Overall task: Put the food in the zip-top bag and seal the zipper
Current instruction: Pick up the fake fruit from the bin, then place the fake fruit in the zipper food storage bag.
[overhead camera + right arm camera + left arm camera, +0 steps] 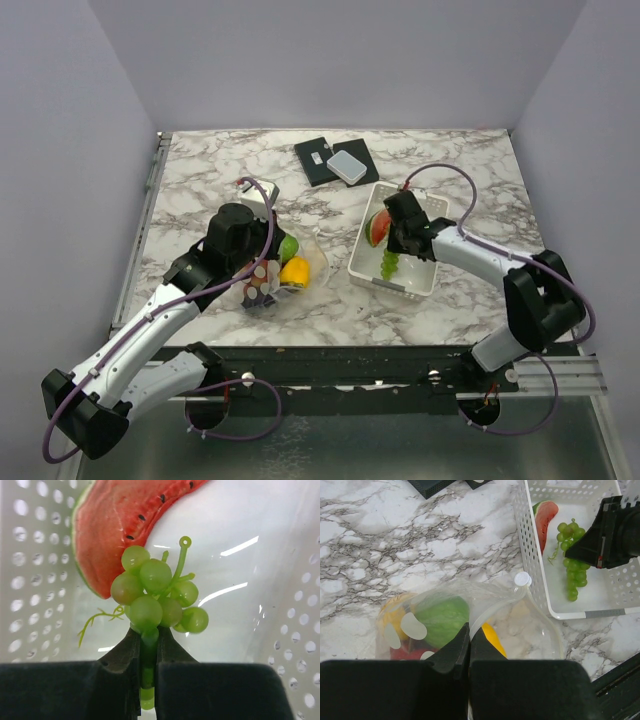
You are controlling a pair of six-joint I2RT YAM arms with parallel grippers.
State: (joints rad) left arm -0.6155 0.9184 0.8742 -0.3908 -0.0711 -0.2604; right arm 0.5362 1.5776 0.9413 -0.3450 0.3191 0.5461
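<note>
Grapes (155,600) sit pinched in right claw (148,645), down in the basket (532,565) beside the watermelon (115,525), left claw (469,637) clamped on the bag (530,630) rim nearby, so I'd lift clear of the basket wall before swinging to the bag mouth.

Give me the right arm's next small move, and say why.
Probably lift the grapes straight up out of the basket. The right gripper is shut on the bunch, which sits inside the basket beside the watermelon slice. The left gripper pinches the edge of the bag, which already holds other food.
</note>
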